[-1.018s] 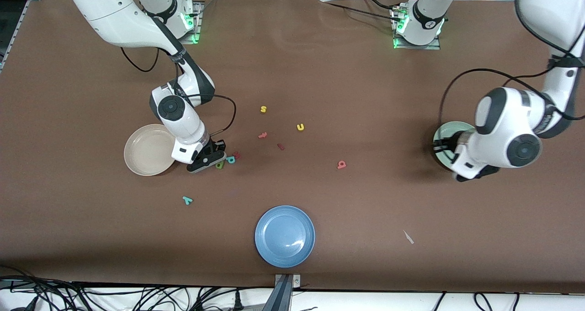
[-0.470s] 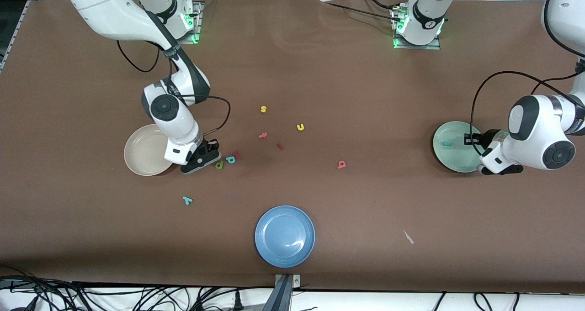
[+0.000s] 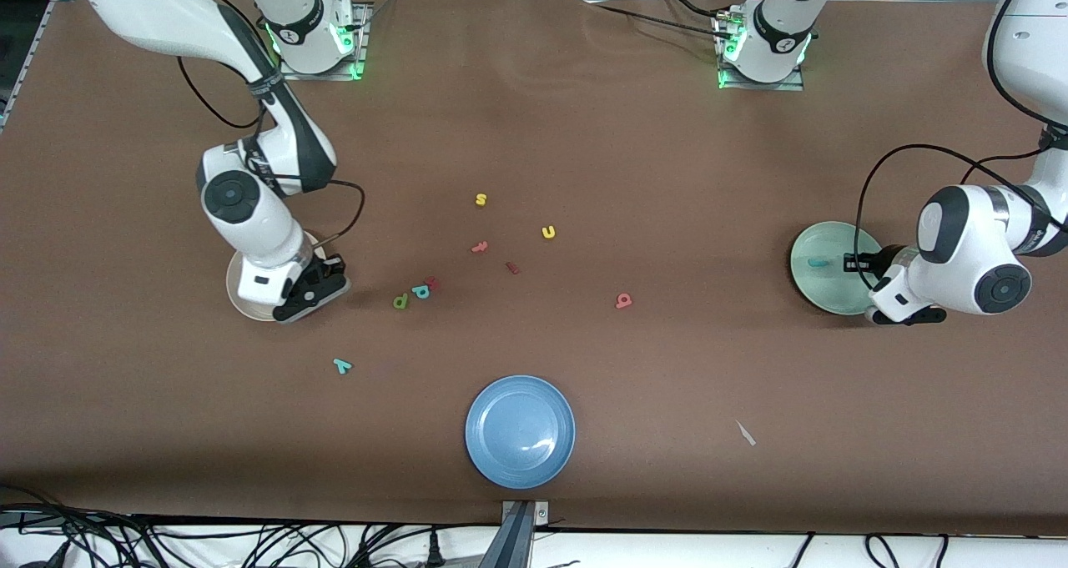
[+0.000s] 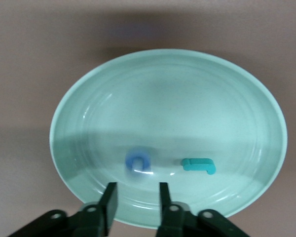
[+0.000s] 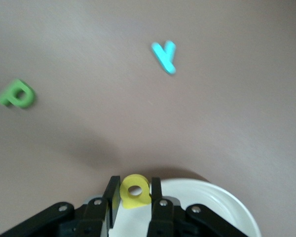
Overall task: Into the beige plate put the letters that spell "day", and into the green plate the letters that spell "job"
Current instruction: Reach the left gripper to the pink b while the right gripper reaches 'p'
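Observation:
My right gripper (image 3: 313, 297) is shut on the yellow a (image 5: 134, 193) and hangs over the rim of the beige plate (image 3: 242, 305), whose edge (image 5: 222, 210) shows under the fingers. The green d (image 3: 400, 301) and the teal y (image 3: 342, 365) lie on the table nearby. My left gripper (image 4: 137, 190) stands open and empty over the edge of the green plate (image 3: 822, 293). In that plate (image 4: 167, 64) lie the blue o (image 4: 138, 162) and the teal j (image 4: 199, 165). The salmon b (image 3: 623, 301) lies mid-table.
A teal p (image 3: 421, 290) with a small red piece (image 3: 432, 283) lies beside the green d. Yellow s (image 3: 481, 199) and u (image 3: 548, 232), red t (image 3: 479, 247) and l (image 3: 512, 268) are mid-table. A blue plate (image 3: 520, 430) sits near the front edge, and a pale scrap (image 3: 745, 433) lies toward the left arm's end.
The right gripper has carried the yellow a away from the green d to the beige plate's rim. The left gripper has opened, and the blue o is now in the green plate.

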Available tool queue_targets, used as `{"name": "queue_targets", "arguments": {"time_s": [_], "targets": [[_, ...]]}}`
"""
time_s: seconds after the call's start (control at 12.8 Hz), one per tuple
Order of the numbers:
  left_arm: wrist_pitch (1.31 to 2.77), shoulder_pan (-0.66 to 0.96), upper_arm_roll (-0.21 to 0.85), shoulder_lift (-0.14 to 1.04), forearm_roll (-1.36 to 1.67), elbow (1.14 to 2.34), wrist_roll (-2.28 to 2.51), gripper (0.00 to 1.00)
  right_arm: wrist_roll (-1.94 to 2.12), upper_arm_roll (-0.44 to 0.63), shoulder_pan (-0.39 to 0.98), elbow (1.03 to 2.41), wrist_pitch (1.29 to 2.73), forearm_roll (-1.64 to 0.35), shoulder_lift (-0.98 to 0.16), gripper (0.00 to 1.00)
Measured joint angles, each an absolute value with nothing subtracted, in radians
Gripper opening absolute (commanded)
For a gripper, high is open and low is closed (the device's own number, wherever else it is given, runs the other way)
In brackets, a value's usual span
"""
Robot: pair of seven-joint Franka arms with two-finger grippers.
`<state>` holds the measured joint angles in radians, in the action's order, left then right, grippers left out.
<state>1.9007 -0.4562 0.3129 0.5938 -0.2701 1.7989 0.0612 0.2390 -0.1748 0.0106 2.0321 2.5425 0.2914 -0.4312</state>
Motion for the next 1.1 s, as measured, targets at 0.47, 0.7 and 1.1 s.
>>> {"name": "queue_targets", "arguments": {"time_s": [0.47, 0.7, 1.1], "targets": [[1.902, -0.458, 0.486, 0.563, -0.261, 1.740, 0.340, 1.00, 0.304, -0.132, -0.019, 2.151, 2.525, 0.282, -0.344, 0.93], [1.910, -0.391, 0.567, 0.560, -0.209, 1.699, 0.634, 0.96, 0.291, -0.158, -0.019, 2.151, 2.526, 0.167, -0.345, 0.92], [2.033, -0.110, 0.563, 0.675, -0.199, 1.559, 0.978, 0.94, -0.008, -0.255, 0.066, 2.051, 2.532, 0.111, -0.438, 0.89]]}}
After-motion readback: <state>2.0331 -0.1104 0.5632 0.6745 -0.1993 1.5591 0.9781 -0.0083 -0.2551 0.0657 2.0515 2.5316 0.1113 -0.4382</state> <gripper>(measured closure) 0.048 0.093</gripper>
